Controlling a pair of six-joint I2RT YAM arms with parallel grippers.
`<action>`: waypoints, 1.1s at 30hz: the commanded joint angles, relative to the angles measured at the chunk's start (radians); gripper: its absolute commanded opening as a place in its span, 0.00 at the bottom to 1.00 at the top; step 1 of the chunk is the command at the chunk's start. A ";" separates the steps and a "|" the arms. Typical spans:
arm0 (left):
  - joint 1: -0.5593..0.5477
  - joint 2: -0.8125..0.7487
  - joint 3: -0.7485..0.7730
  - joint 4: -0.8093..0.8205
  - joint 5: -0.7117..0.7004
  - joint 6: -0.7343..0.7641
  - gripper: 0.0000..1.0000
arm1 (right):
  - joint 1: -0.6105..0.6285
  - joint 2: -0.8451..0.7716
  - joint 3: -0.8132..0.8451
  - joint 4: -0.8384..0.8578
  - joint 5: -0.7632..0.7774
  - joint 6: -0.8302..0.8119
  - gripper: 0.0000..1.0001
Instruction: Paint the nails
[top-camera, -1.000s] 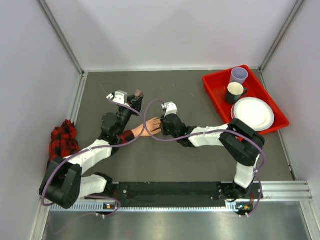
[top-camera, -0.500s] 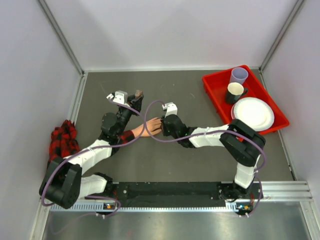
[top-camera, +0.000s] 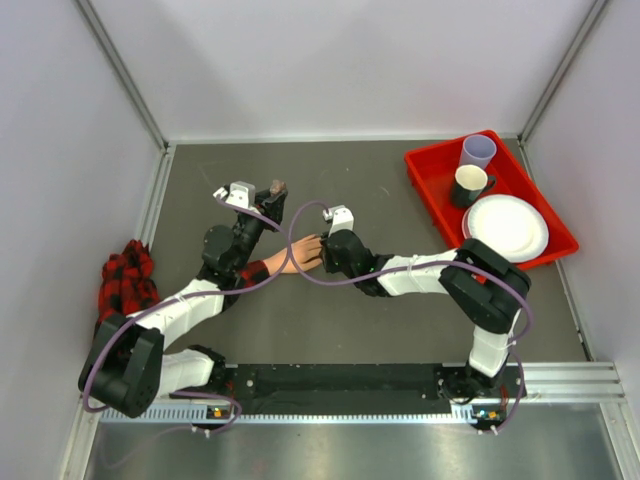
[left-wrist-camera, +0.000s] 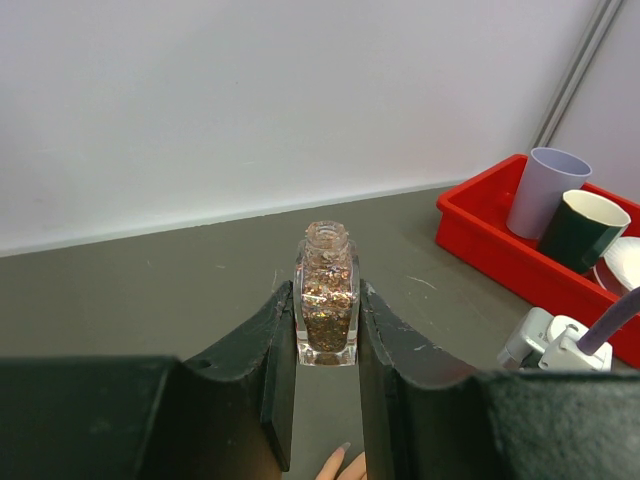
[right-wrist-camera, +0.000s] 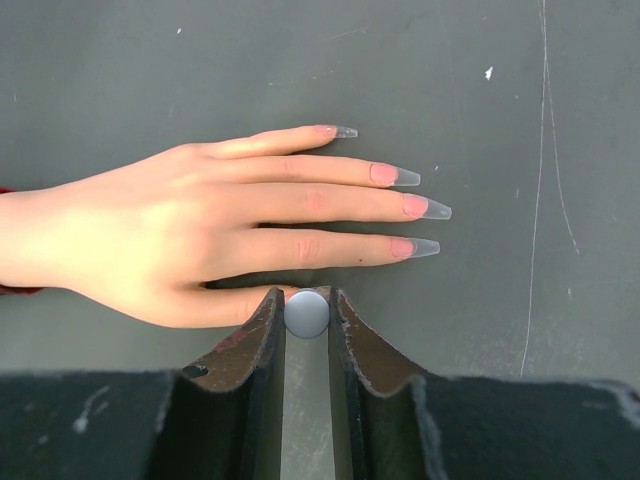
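Note:
The peach mannequin hand (right-wrist-camera: 170, 230) lies flat on the grey table, fingers pointing right in the right wrist view. Its long pink nails (right-wrist-camera: 395, 175) have clear tips; the thumb tip is hidden behind my fingers. Its plaid sleeve (top-camera: 252, 270) shows in the top view. My right gripper (right-wrist-camera: 306, 298) is shut on a round grey brush cap (right-wrist-camera: 307, 316), right at the thumb side of the hand. My left gripper (left-wrist-camera: 326, 292) is shut on an uncapped bottle of copper glitter polish (left-wrist-camera: 327, 315), held upright above and behind the hand (top-camera: 300, 255).
A red tray (top-camera: 430, 185) at the back right holds a lilac cup (top-camera: 478, 151), a dark cup (top-camera: 468, 184) and a white plate (top-camera: 507, 226). A bunched plaid cloth (top-camera: 127, 276) lies at the left wall. Walls close in the table on three sides.

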 joint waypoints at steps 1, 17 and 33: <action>0.004 -0.025 0.002 0.039 0.010 -0.009 0.00 | 0.014 -0.049 0.003 0.038 0.004 -0.009 0.00; 0.006 -0.028 0.000 0.039 0.008 -0.009 0.00 | 0.017 -0.055 0.008 0.046 0.001 -0.015 0.00; 0.006 -0.035 -0.001 0.036 0.007 -0.008 0.00 | 0.023 -0.051 0.014 0.052 -0.010 -0.014 0.00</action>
